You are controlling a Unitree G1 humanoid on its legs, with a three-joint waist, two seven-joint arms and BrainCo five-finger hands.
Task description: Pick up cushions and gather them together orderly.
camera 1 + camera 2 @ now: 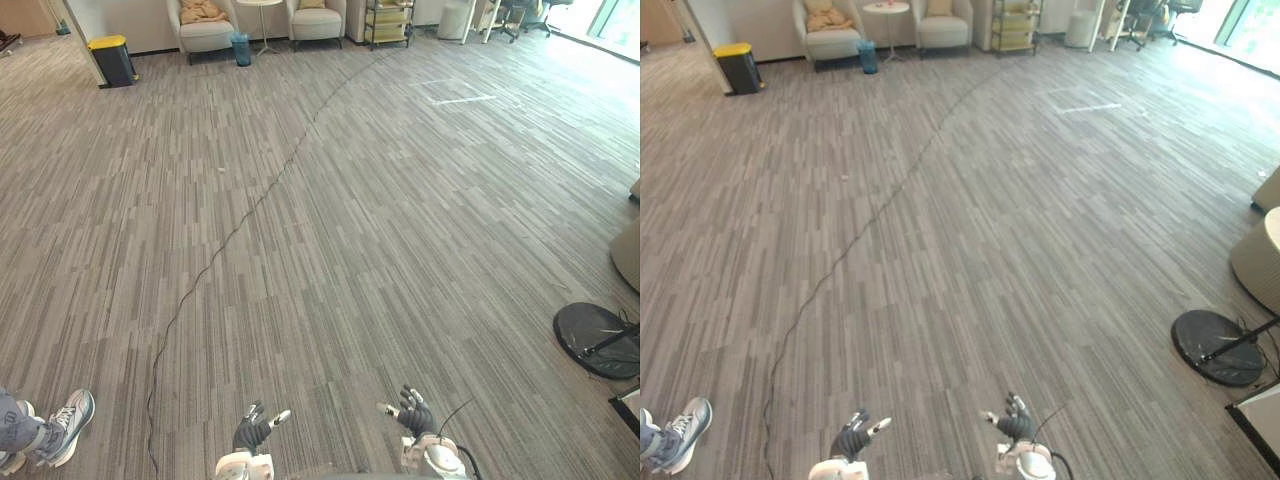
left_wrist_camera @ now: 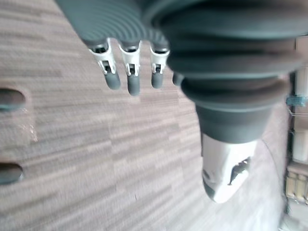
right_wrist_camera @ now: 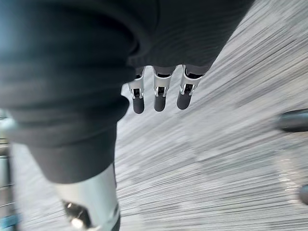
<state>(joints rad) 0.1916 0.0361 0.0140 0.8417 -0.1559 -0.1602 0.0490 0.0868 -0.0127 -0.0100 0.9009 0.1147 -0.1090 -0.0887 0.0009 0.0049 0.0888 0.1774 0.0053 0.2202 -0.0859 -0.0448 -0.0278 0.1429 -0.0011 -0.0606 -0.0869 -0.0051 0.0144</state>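
Observation:
Two tan cushions lie far across the room: one cushion (image 1: 203,10) on the left pale armchair (image 1: 205,35), a second cushion (image 1: 312,3) on the right armchair (image 1: 317,24). My left hand (image 1: 252,432) and right hand (image 1: 413,415) hang low at the near edge over bare carpet, far from both cushions. Both are open with relaxed fingers and hold nothing. The left wrist view has my left fingers (image 2: 130,77) straight above the carpet. My right fingers (image 3: 159,94) look the same in the right wrist view.
A round side table (image 1: 262,20) and a small blue bin (image 1: 241,48) stand between the armchairs. A yellow-lidded black bin (image 1: 112,60) is far left, a shelf rack (image 1: 389,20) far right. A black round stand base (image 1: 597,338) lies at right. A person's shoe (image 1: 68,425) is near left.

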